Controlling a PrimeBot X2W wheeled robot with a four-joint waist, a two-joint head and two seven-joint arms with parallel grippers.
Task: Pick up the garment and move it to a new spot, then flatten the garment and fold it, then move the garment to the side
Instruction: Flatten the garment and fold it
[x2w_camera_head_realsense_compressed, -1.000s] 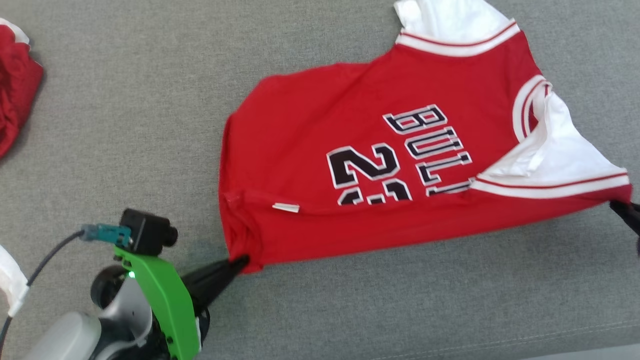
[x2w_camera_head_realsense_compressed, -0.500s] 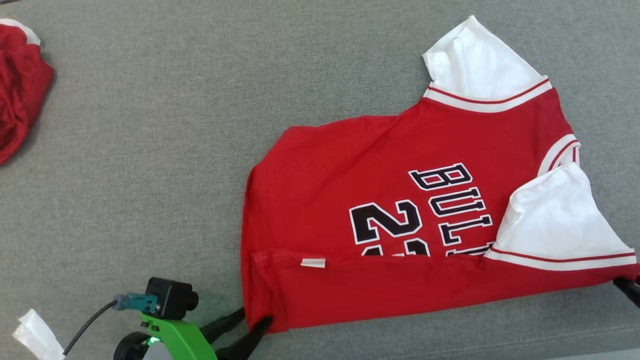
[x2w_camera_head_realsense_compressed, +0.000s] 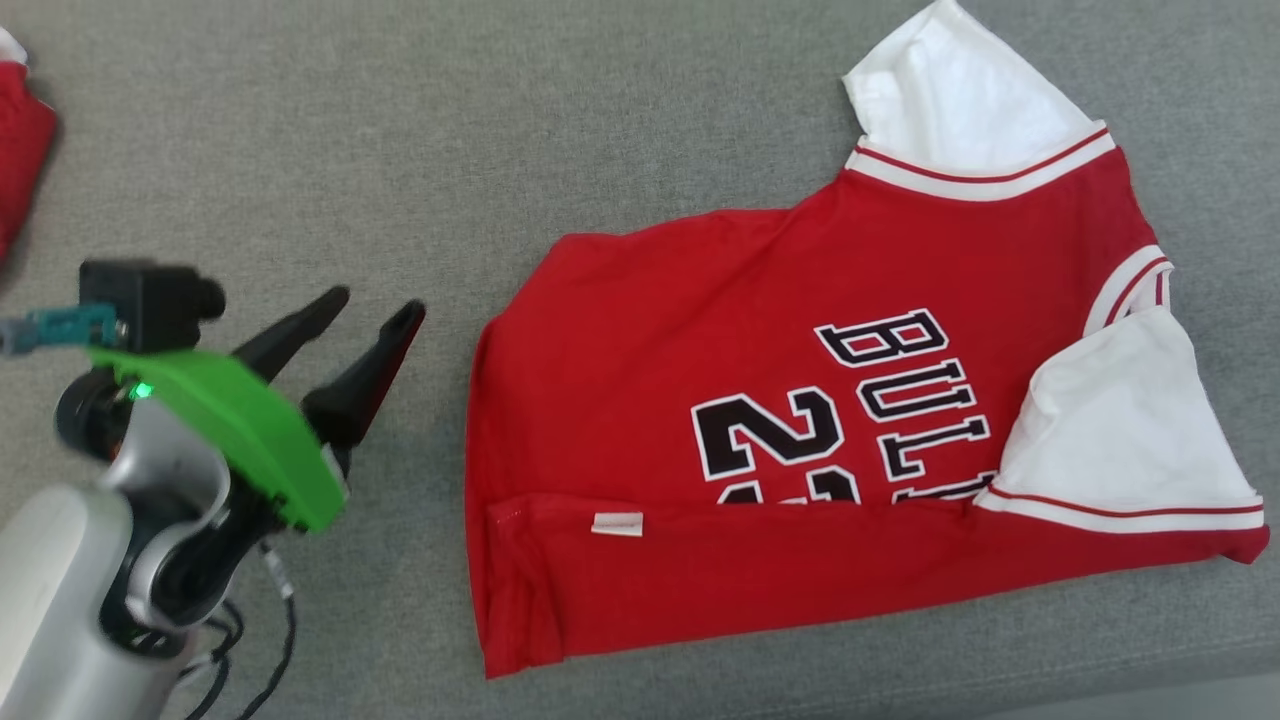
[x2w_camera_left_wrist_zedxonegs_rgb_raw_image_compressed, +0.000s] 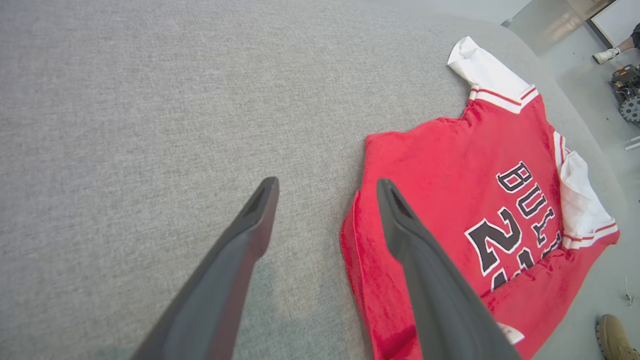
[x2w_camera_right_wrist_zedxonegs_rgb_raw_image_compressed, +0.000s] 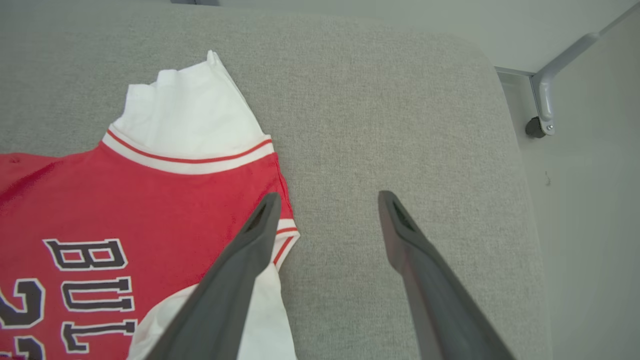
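A red jersey (x2w_camera_head_realsense_compressed: 800, 420) with white sleeves lies flat on a grey padded surface (x2w_camera_head_realsense_compressed: 300, 150), toward the robot's right and close to the surface's near edge. Its long axis runs left to right in the head view: the hem points to the robot's left, the neck and both sleeves to its right. One white sleeve (x2w_camera_head_realsense_compressed: 950, 100) sticks out at the far right corner, and the other (x2w_camera_head_realsense_compressed: 1110, 420) lies folded in over the chest near the right end. The long edge nearest the robot is folded up over the front in a red band that carries a small white tag (x2w_camera_head_realsense_compressed: 617, 524) and covers the lower part of the black number and lettering.

The left gripper (x2w_camera_head_realsense_compressed: 378, 300) is just beside the hem, above bare grey surface, with its two dark fingers spread apart and nothing between them. The right gripper (x2w_camera_right_wrist_zedxonegs_rgb_raw_image_compressed: 328, 196), seen in its wrist view, also has its fingers apart and empty. One finger crosses the jersey's neck edge and the other is over bare surface; whether either touches cannot be told.

A second bundle of red cloth (x2w_camera_head_realsense_compressed: 15, 150) lies at the far left edge, well apart from the jersey. Beyond the surface's right end are a person's shoe (x2w_camera_left_wrist_zedxonegs_rgb_raw_image_compressed: 612, 337) on the floor and a metal leg with a caster (x2w_camera_right_wrist_zedxonegs_rgb_raw_image_compressed: 542, 120).
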